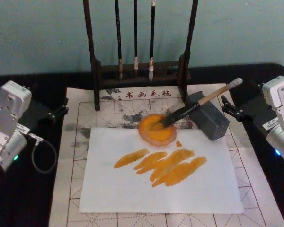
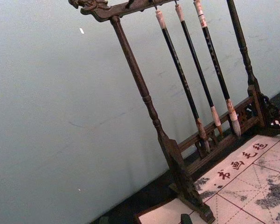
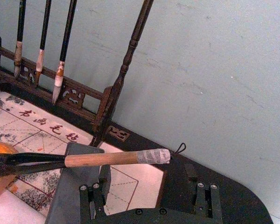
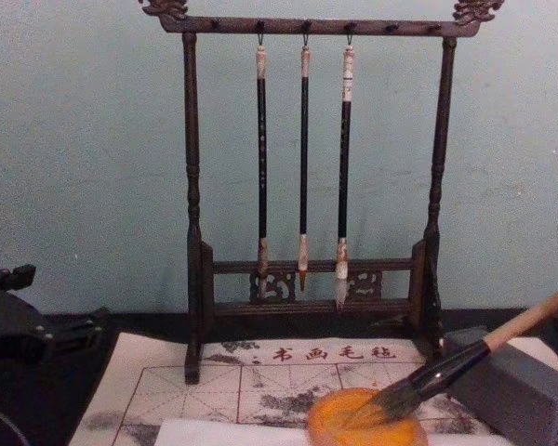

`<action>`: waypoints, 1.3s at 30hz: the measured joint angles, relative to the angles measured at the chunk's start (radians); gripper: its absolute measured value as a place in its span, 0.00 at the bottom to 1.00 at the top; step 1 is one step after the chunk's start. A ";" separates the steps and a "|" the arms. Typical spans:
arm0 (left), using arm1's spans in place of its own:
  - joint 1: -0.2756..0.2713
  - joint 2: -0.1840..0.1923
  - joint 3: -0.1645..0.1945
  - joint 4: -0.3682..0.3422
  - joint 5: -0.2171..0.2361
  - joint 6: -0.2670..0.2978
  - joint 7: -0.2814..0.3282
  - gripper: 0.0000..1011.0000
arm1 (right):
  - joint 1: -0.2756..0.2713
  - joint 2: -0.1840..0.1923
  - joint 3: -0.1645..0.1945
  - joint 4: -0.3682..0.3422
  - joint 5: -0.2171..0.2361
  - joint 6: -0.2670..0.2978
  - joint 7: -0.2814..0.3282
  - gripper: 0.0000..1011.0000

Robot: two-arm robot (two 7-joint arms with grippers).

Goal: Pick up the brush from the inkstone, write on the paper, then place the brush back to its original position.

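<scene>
The brush (image 1: 199, 104) lies slanted, its shaft propped on the grey inkstone block (image 1: 210, 120) and its bristles dipped in a round orange dish (image 1: 156, 130). In front of the dish the white paper (image 1: 132, 189) lies flat, marked with several orange strokes (image 1: 165, 165). My left gripper (image 1: 60, 108) rests open at the table's left side, away from everything. At the right side my right gripper (image 1: 227, 106) is open too, just in front of the brush's taped handle end (image 3: 151, 156) and not touching it.
A dark wooden rack (image 1: 137, 71) with three thin hanging brushes (image 4: 302, 158) stands at the back against the pale wall. A beige grid mat (image 1: 71, 142) with ink stains lies under the paper. The black tabletop (image 1: 38, 198) borders it on both sides.
</scene>
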 joint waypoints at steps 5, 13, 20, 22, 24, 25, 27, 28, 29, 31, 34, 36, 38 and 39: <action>0.000 0.000 0.000 0.000 0.000 0.000 0.000 0.99 | 0.000 0.000 0.000 0.000 0.000 0.000 0.000 0.99; 0.000 0.000 0.000 0.000 0.000 0.000 0.000 0.99 | 0.000 0.000 0.000 0.000 0.000 0.000 0.000 0.99; 0.000 0.000 0.000 0.000 0.000 0.000 0.000 0.99 | 0.000 0.000 0.000 0.000 0.000 0.000 0.000 0.99; 0.000 0.000 0.000 0.000 0.000 0.000 0.000 0.99 | 0.000 0.000 0.000 0.000 0.000 0.000 0.000 0.99; 0.000 0.000 0.000 0.000 0.000 0.000 0.000 0.99 | 0.000 0.000 0.000 0.000 0.000 0.000 0.000 0.99; 0.000 0.000 0.000 0.000 0.000 0.000 0.000 0.99 | 0.000 0.000 0.000 0.000 0.000 0.000 0.000 0.99; 0.000 0.000 0.000 0.000 0.000 0.000 0.000 0.99 | 0.000 0.000 0.000 0.000 0.000 0.000 0.000 0.99; 0.000 0.000 0.000 0.000 0.000 0.000 0.000 0.99 | 0.000 0.000 0.000 0.000 0.000 0.000 0.000 0.99; 0.000 0.000 0.000 0.000 0.000 0.000 0.000 0.99 | 0.000 0.000 0.000 0.000 0.000 0.000 0.000 0.99; 0.000 0.000 0.000 0.000 0.000 0.000 0.000 0.99 | 0.000 0.000 0.000 0.000 0.000 0.000 0.000 0.99; 0.000 0.000 0.000 0.000 0.000 0.000 0.000 0.99 | 0.000 0.000 0.000 0.000 0.000 0.000 0.000 0.99; 0.000 0.000 0.000 0.000 0.000 0.000 0.000 0.99 | 0.000 0.000 0.000 0.000 0.000 0.000 0.000 0.99; 0.000 0.000 0.000 0.000 0.000 0.000 0.000 0.99 | 0.000 0.000 0.000 0.000 0.000 0.000 0.000 0.99; 0.000 0.000 0.000 0.000 0.000 0.000 0.000 0.99 | 0.000 0.000 0.000 0.000 0.000 0.000 0.000 0.99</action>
